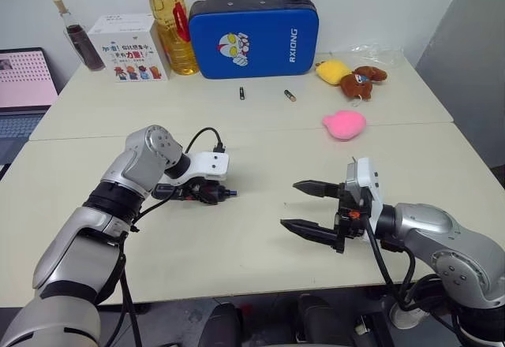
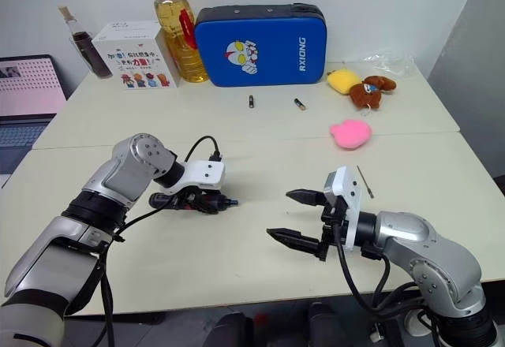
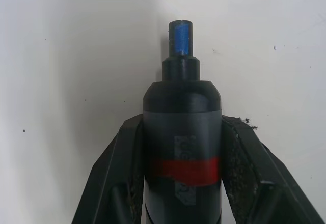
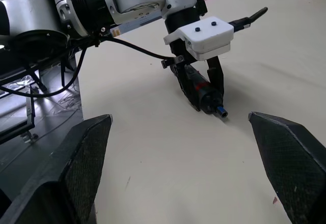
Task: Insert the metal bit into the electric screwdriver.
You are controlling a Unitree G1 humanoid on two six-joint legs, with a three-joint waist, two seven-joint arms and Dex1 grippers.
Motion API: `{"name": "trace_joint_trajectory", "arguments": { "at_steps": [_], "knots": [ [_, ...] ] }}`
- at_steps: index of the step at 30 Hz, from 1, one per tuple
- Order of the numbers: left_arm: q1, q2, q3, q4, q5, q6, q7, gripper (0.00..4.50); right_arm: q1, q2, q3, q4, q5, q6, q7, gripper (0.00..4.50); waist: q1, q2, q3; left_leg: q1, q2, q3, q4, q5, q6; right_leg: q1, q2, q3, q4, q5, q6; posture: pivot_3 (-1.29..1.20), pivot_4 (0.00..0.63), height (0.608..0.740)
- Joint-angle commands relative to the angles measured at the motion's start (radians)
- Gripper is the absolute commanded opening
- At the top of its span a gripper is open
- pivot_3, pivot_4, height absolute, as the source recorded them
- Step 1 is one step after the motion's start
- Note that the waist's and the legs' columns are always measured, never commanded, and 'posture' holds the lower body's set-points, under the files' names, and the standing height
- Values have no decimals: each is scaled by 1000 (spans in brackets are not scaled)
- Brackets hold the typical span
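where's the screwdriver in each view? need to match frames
Left eye: screwdriver, left of centre, in the left gripper.
Right eye, left of centre, same grip.
Left wrist, centre, tip pointing up between the fingers.
Right wrist, centre, under the white mount.
Shared landmark: its blue tip.

The electric screwdriver [image 2: 193,200] lies on the table [image 2: 260,142] left of the metal bit [image 2: 364,181], well apart.
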Motion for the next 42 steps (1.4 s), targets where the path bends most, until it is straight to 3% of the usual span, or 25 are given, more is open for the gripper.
{"name": "trace_joint_trajectory", "arguments": {
  "at_steps": [1,6,9,12,16,20,25,34,42],
  "knots": [
    [2,-37,56,4,-37,30,62,1654,-21,-11,2,-30,3,-28,6,4500,1,0,0,0,0,0,0,0,0,0,0,0,0,0,0,0,150,740],
    [-46,-124,268,-55,-238,190,129,1654,-62,1,-40,-17,-10,-55,-37,4500,12,-1,1,-2,0,-1,1,0,0,0,-2,-2,-1,0,0,0,150,740],
    [-69,-180,404,-81,-347,200,220,1654,-88,-4,-56,-6,-17,-68,-56,4500,17,-2,1,-5,-1,-3,3,0,0,0,-3,-5,-2,0,0,0,150,740],
    [-84,-260,534,-114,-421,211,417,1654,-138,6,-81,11,-8,-69,-92,4500,17,-4,2,-8,-1,-5,3,0,0,-1,-4,-7,-3,0,0,0,150,740],
    [53,-449,649,-313,-535,200,662,1654,-255,41,-84,52,-46,-108,-149,4500,6,-2,2,-7,0,-6,2,0,0,-1,-4,-5,-4,1,0,0,150,740],
    [226,-591,636,-463,-551,133,799,1654,-276,54,-70,89,-91,-136,-161,4500,7,-2,2,-6,-1,-7,1,0,-1,0,-6,-6,-4,1,0,0,150,740],
    [337,-655,595,-518,-553,78,868,1654,-260,56,-56,96,-112,-153,-150,4500,8,-3,2,-6,-1,-7,1,0,-1,0,-7,-6,-3,1,0,0,150,740],
    [573,-620,519,-659,-541,34,902,1654,-229,81,-14,132,-118,-136,-149,4500,8,-2,2,-5,-2,-6,1,0,-1,1,-6,-5,-5,1,0,0,150,740],
    [665,-580,492,-699,-559,44,915,1654,-198,35,-38,172,-144,-126,-142,4500,7,-2,2,-2,-1,-5,0,0,0,4,-6,-5,-6,1,0,0,150,740]
  ]
}}
